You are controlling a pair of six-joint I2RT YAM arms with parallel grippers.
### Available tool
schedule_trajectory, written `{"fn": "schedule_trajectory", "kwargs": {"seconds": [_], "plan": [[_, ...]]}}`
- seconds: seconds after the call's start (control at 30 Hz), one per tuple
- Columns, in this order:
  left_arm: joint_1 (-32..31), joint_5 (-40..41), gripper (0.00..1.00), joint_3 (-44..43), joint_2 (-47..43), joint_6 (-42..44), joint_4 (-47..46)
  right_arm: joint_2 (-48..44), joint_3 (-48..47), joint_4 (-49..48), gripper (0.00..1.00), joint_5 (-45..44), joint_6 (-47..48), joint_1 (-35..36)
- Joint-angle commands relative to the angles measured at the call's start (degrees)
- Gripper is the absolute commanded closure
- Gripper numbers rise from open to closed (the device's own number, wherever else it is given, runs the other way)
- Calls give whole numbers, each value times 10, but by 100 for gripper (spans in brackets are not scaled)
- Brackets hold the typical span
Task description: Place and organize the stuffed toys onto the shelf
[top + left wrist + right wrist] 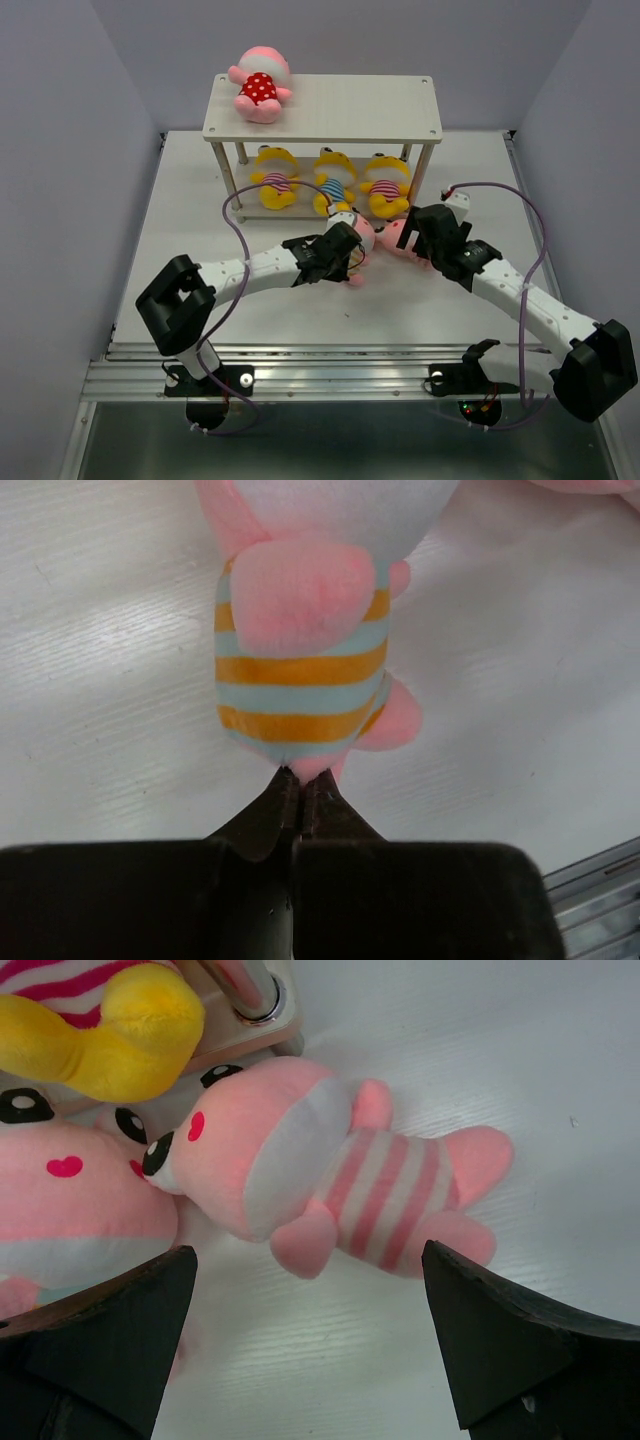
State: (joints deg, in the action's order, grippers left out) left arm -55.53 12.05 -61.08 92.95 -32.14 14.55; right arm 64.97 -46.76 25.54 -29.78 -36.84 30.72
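My left hand is closed, its two fingers pressed flat together. Their tips sit right at the lower hem of the orange-striped pink toy. I cannot tell whether a fold of its cloth is caught between them. That toy lies on the white surface, stretching straight away from my fingertips with its head at the far end.

My right hand is spread wide open and holds nothing. The pink-striped pink toy lies on its side on the surface just ahead of the gap between my fingers. Its head points toward my left finger and its legs toward my right one, and neither finger touches it. Its face presses against the head of the orange-striped toy, which shows just past my left finger.

The shelf stands beyond both hands. One of its metal legs comes down just past the pink-striped toy's head. A row of three yellow toys sits on the lower board, the nearest of them close ahead of my right hand. The polka-dot pink toy lies on the top board, far off and to the left of both hands.
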Motion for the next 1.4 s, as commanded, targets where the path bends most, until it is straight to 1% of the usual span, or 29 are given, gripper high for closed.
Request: {"fn": "schedule_trajectory", "kwargs": {"seconds": [0.0,0.13,0.17,0.23,0.33,0.43,0.5,0.6,0.63,0.7,0.73,0.77,0.8,0.87,0.97,1.03,1.1,1.23,1.3,1.37], "plan": [[-21,-9,100,12,-98,22,0,-20,-5,-1,0,-27,5,-3],[-27,-37,100,45,-191,26,-25,-25,-5,-1,0,-35,7,-8],[-27,-41,100,50,-231,25,-30,-25,-4,-1,0,-42,7,-8],[-27,-42,100,61,-270,26,-43,-26,-1,-1,0,-53,4,-8],[-27,-36,100,69,-355,23,-66,-26,7,-1,0,-73,-8,-8],[-27,-17,100,49,-386,19,-60,-24,10,-1,0,-81,-13,-14],[-26,15,100,30,-400,18,-57,-21,11,-1,0,-92,-14,-14],[-27,75,100,-26,-388,28,-58,-24,11,-1,0,-93,-17,-14],[-26,88,100,-61,-381,33,-58,-25,11,-1,0,-93,-17,-14],[-25,126,100,-92,-356,50,-71,-25,8,-1,0,-94,-10,-14],[-23,142,100,-125,-347,57,-73,-22,6,-2,0,-94,-2,-14],[-10,159,100,-142,-324,60,-73,-20,3,-1,0,-95,1,-14],[1,155,100,-179,-313,68,-71,-18,2,-1,0,-96,4,-14],[29,127,100,-216,-289,79,-68,-19,1,-2,0,-96,7,-14],[100,67,100,-283,-226,101,-58,-17,4,-2,0,-100,6,-14],[124,39,100,-327,-201,117,-54,-14,5,-3,0,-102,7,-14],[147,18,100,-370,-168,130,-29,-12,2,-3,0,-96,5,-14],[175,-28,100,-402,-140,160,-13,-14,-3,-3,0,-94,2,-14],[185,-67,100,-409,-132,167,-3,-16,-3,-3,0,-96,3,-14],[196,-84,100,-410,-129,174,-2,-20,-2,-3,0,-96,3,-14]]}}
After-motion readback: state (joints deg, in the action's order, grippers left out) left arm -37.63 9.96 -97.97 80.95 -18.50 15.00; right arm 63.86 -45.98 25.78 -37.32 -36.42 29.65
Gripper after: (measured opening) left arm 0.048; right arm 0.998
